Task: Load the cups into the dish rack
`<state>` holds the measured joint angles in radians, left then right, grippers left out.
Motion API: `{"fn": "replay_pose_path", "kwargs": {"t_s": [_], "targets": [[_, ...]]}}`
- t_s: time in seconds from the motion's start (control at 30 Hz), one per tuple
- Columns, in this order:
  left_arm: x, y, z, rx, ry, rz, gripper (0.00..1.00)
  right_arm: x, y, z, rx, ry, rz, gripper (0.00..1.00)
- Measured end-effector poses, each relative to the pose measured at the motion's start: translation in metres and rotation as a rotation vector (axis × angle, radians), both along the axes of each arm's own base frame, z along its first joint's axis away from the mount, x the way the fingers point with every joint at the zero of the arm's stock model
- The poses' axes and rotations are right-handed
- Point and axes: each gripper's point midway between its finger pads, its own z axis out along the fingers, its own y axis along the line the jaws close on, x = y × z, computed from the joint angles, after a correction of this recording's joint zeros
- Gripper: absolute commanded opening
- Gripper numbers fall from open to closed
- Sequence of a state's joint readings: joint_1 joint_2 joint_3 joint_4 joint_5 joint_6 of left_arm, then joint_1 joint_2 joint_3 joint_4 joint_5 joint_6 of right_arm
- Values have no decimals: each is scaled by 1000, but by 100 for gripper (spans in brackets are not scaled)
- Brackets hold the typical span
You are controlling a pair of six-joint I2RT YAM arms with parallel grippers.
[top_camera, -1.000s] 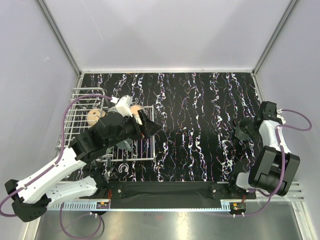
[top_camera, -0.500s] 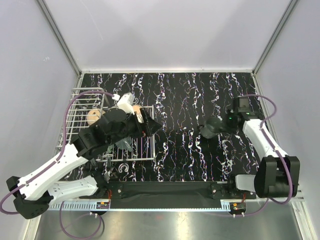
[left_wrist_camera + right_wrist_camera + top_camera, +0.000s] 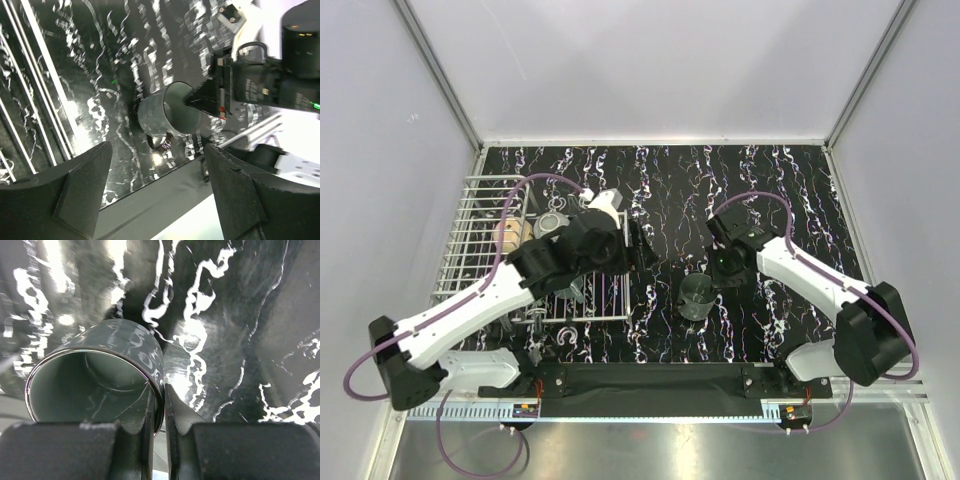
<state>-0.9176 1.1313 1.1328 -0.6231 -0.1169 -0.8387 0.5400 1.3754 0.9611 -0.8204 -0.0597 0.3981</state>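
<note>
- A grey-teal cup (image 3: 698, 297) is pinched by the right gripper (image 3: 157, 412). One finger is set inside the rim and one outside, with the jaws nearly closed on the thin wall alone.
- The cup is placed over the table (image 3: 770, 180), at about 4 o'clock from the left gripper (image 3: 640, 248). It is well apart from the rack (image 3: 470, 200), which lies at 9 o'clock from it. Whether its base touches the table cannot be told.
- The left gripper is spread wide and nothing is held in it. In its wrist view the cup is framed between its fingers, with the handle at 6 o'clock.
- A hand-over is judged likely, since the rack is on the left arm's side.
- A slip or swivel is to be feared. The glossy wall is gripped at one spot of the rim, so the cup could be pivoted or dropped by a quick swing.
- If the left jaws are closed off-line, the right finger could be struck or the cup knocked free.
- If the right grip is released too early, the cup would fall.
- A peach cup (image 3: 507, 235) is already seated in the rack and could be bumped at placement.
</note>
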Motion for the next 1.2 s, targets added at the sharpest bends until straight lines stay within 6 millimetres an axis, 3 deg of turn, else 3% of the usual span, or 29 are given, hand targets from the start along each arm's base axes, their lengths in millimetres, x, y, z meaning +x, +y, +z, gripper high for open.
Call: {"fn": "replay_pose_path", "kwargs": {"t_s": [0.13, 0.17, 0.3, 0.37, 0.5, 0.53, 0.7, 0.9, 1.1, 1.2], "targets": [[2, -8, -20, 49, 30, -8, 79, -5, -4, -7, -65, 9, 17, 8], [2, -11, -22, 49, 31, -9, 79, -5, -5, -7, -77, 1, 17, 17], [7, -20, -28, 48, 31, -14, 79, -5, -4, -5, -85, -14, 26, 37], [9, -24, -36, 61, 41, -16, 79, -5, -3, -2, -77, -27, 23, 43], [13, -34, -57, 99, 72, -22, 79, -4, -1, 10, -45, -63, 5, 71], [13, -37, -61, 104, 77, -26, 79, -4, -1, 14, -35, -77, -3, 74], [16, -54, -71, 125, 99, -52, 78, -1, -15, 38, -62, -153, -68, 82], [18, -95, -85, 167, 119, -105, 74, 23, -40, 91, -93, -277, -217, 86], [8, -110, -123, 252, 177, -141, 72, 30, -81, 126, -70, -362, -367, 88], [1, -112, -139, 287, 200, -156, 70, 29, -88, 134, -69, -378, -379, 89]]}}
